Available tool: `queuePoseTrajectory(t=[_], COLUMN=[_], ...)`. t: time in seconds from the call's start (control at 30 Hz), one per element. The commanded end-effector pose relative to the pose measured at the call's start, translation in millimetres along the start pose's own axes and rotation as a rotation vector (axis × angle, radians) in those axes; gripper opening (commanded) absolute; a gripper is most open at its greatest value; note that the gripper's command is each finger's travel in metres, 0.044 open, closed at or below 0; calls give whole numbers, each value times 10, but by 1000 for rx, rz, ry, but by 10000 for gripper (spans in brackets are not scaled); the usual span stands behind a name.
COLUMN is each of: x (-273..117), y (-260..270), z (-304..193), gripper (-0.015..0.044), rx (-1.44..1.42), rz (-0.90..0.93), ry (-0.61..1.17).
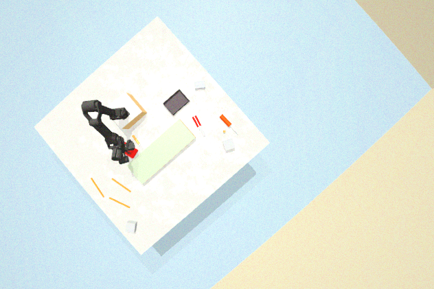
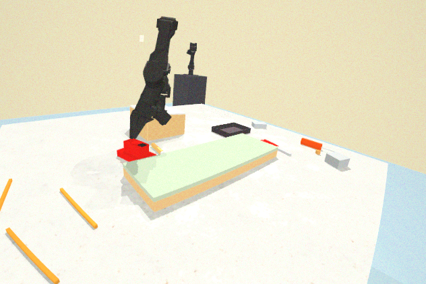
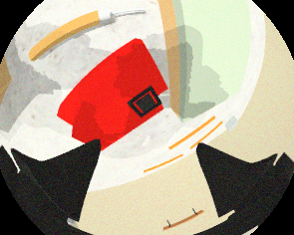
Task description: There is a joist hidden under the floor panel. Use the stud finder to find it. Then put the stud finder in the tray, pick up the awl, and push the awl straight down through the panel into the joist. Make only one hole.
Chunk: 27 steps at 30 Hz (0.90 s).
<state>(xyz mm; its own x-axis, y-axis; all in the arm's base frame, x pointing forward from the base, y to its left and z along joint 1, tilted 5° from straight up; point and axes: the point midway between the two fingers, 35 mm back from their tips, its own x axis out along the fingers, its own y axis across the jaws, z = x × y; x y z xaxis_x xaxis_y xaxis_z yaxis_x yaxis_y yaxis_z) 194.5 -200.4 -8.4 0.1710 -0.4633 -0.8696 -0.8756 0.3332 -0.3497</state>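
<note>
Leftmost on the pale worktop (image 1: 150,54) (image 2: 240,232), the black arm (image 1: 101,129) (image 2: 156,69) bends over. Below it in the top view lie 3 thin orange sticks (image 1: 121,185) (image 2: 78,208) (image 3: 191,132), spread apart, with a grey block (image 1: 130,226) farther down.

The tool (image 1: 126,153) (image 2: 149,127) (image 3: 148,143) is spread wide, with nothing between its fingers. It hangs close to the red stud finder (image 1: 131,152) (image 2: 132,150) (image 3: 110,95), which sits on the worktop just beside the near end of the panel, its small black display facing up. The stud finder is outside the tray.

A wood-sided block (image 1: 134,121) (image 2: 166,127) stands behind. Between it and the panel lies a yellow-handled spike (image 1: 135,139) (image 2: 156,148) (image 3: 65,32); it may be the awl, though its tip is too small to judge.

The long, pale green panel (image 1: 163,152) (image 2: 203,163) (image 3: 216,50) lies flat on its wooden base. The dark tray (image 1: 168,109) (image 2: 230,129) sits near its far end, with no stud finder in it. Farther right are a red-striped hand implement (image 1: 196,121) (image 2: 269,142), an orange-red handle (image 1: 225,120) (image 2: 311,143) with a thin shaft, and 2 grey blocks, 1 larger (image 1: 228,145) (image 2: 337,159) than the other.
</note>
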Motion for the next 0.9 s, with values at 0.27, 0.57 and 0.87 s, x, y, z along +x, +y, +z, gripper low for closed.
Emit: queuePoseTrajectory(t=[0.27,0.57,0.87], x=[-20,-20,-40], y=[102,102,118], z=[-33,-33,2], gripper=[440,440,440], rx=[953,953,969], rz=[427,427,428], ry=[-474,-474,-469])
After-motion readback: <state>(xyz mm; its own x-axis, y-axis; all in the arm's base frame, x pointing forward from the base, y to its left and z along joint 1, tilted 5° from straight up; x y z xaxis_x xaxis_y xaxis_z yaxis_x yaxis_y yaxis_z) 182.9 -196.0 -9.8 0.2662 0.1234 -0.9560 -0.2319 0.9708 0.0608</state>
